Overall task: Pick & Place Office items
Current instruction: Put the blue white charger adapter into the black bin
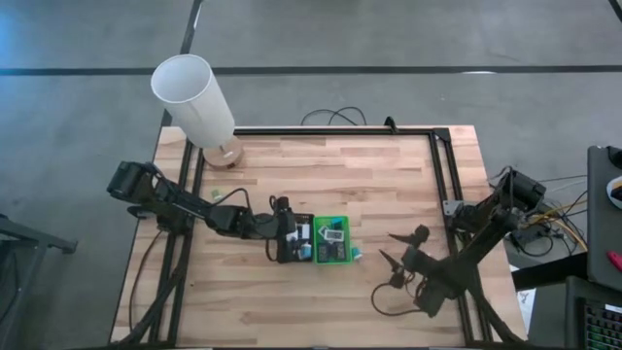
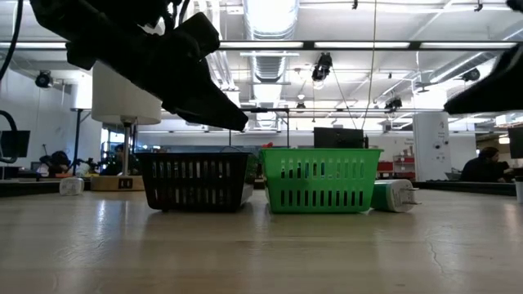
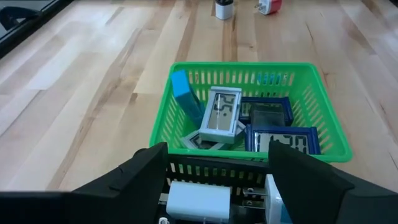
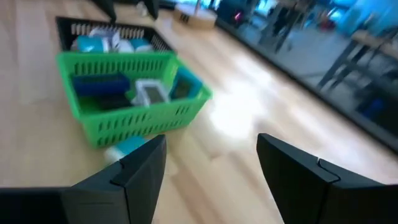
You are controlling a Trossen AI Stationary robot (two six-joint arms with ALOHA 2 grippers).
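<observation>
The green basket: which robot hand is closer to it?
Left. The left hand hovers over the black basket touching the green basket; the right hand waits apart, beyond it.

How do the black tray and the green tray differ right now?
The black tray sits directly under the left tool; the green tray has no arm above it. The black tray holds white and teal pieces; the green tray holds small display units and a blue block. Both are slotted baskets, standing side by side.
</observation>
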